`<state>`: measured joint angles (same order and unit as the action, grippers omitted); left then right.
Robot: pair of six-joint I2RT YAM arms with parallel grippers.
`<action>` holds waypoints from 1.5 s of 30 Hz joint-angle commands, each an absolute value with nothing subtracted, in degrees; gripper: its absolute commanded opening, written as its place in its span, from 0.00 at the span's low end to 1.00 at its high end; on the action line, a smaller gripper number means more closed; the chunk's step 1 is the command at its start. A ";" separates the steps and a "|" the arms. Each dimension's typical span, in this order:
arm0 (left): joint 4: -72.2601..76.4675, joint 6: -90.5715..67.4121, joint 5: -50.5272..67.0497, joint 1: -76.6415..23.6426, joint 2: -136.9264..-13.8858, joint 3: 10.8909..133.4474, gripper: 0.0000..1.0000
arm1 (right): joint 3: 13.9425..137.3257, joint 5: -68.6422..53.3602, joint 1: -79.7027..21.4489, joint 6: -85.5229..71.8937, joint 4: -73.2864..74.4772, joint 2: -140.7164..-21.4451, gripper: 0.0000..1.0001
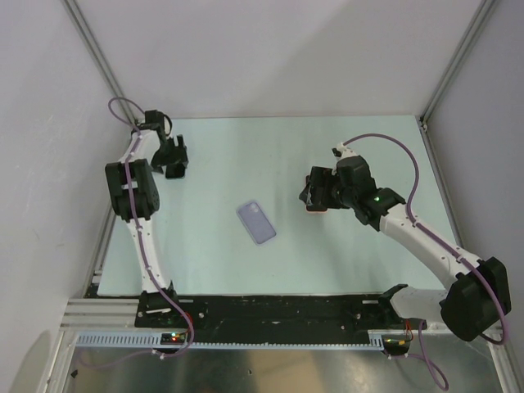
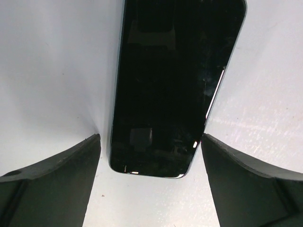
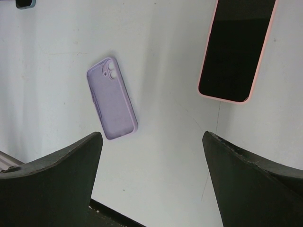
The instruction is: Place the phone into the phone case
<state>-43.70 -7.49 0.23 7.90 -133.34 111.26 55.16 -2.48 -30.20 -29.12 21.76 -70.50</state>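
Phone case: lavender phone case (image 1: 256,222), lying flat and alone on the worktop (image 1: 352,262), a little left of the middle and nearer the near edge. The camera cut-outs are at one end. I cannot tell for sure whether its open side faces up.
Phone: dark phone (image 2: 175,85), screen up and unlit, flat on the worktop near the far-left corner, well apart from the case.
Left gripper: the left gripper (image 2: 150,139) is spread wide and holds nothing. Its fingers stand on either side of the phone's near end, just beside the edges.
Right gripper: the right gripper (image 3: 151,136) is also wide and holds nothing. It hangs above the worktop right of the middle, with the case ahead of it to the left.
Second phone: a pink-rimmed phone (image 3: 236,49) lies face up just under the right arm, right of the middle.
Step in hand: likely closing on the dark phone, with the carry to the case not yet done.
Risk, grasp: the phone is thin, glossy and flat on the surface, so the fingers could slip off its edges or spin it.
Risk, wrong phone: with two phones out, the one that does not fit could be taken.
Risk, seating: a loose case may slide when pressed, and the cut-out end must match the phone's camera.
Writing: none readable, with no brand or label showing.
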 commanded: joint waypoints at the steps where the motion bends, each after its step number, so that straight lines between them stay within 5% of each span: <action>1: -47.10 -7.52 -2.73 7.69 -134.98 115.93 0.88 | 55.14 -2.73 -30.01 -29.09 19.46 -70.66 0.93; 23: -53.35 -9.99 -5.96 4.23 -136.23 116.51 0.68 | 55.20 -2.53 -29.98 -29.01 19.91 -70.06 0.92; 28: -52.38 -20.09 -8.73 4.02 -131.11 109.12 0.54 | 55.19 -2.31 -30.06 -28.94 20.13 -69.70 0.92; 45: -39.57 -46.78 -5.83 -5.76 -104.93 68.26 0.46 | 55.19 -4.26 -30.01 -28.90 20.26 -68.68 0.92</action>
<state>-42.04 -36.49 -7.88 -2.90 -110.91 76.82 55.16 -3.44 -30.15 -29.12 21.15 -70.57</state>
